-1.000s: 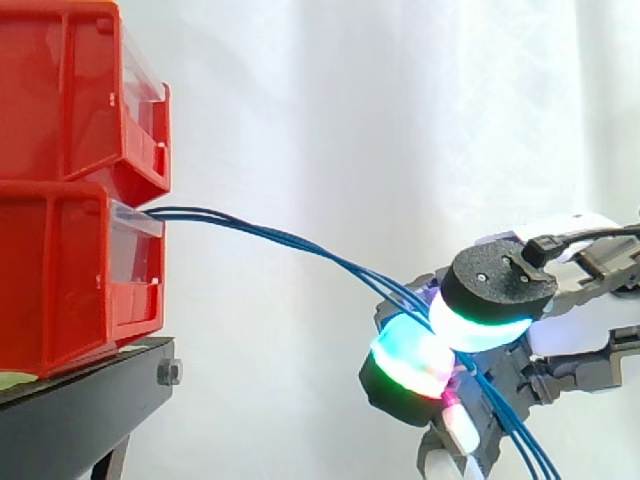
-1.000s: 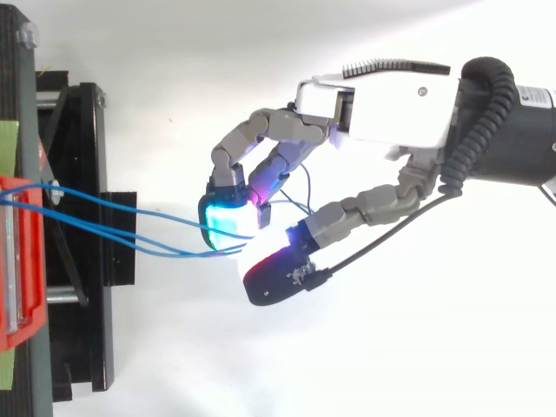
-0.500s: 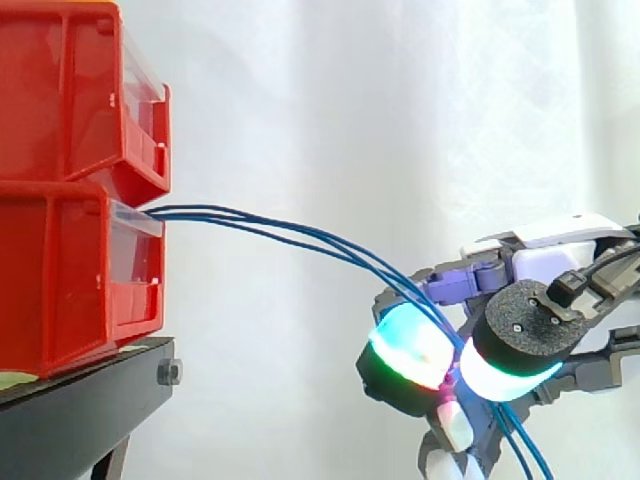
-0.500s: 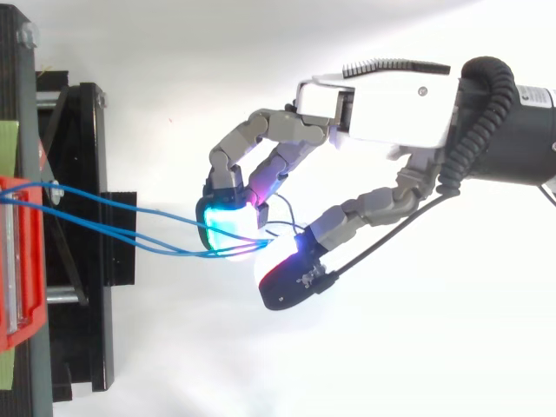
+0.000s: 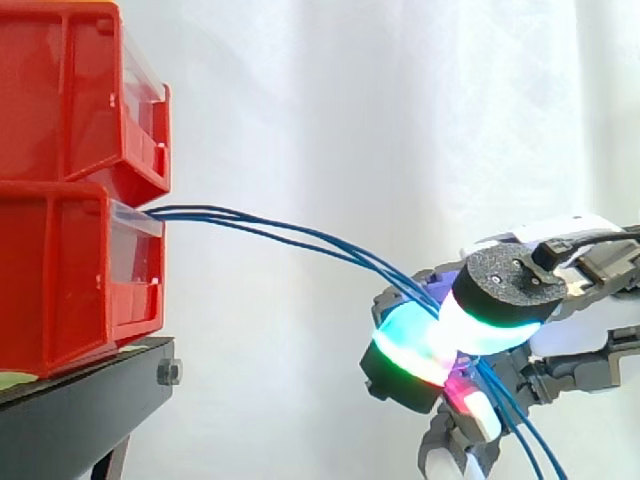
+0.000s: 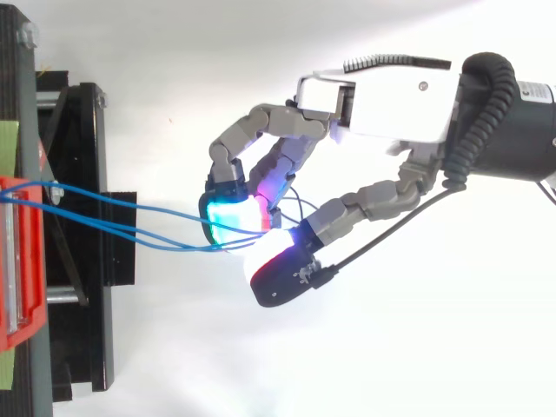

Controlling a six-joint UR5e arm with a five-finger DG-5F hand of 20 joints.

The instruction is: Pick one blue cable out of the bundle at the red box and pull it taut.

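Three thin blue cables (image 5: 300,238) leave the clear front of the lower red box (image 5: 70,280) and sag down to the right toward my hand (image 6: 382,95). The hand is curled, and its cyan-green fingertip pad (image 5: 405,350) and the black-backed thumb pad (image 5: 500,298) close together with the cables running between them. Seen from above, the cables (image 6: 130,228) fan out from the box (image 6: 17,261) and meet at the glowing pads (image 6: 234,219). Past the pads, the cables drop toward the lower right of the side view.
A second red box (image 5: 70,90) is stacked on the lower one. Both rest on a black stand (image 5: 90,400) at the left. A white curtain hangs behind, and white floor lies under the hand in the top view.
The thumb pad, which had dropped lower and away half a second ago, has come back up against the fingertip pad. The cables stay slack.
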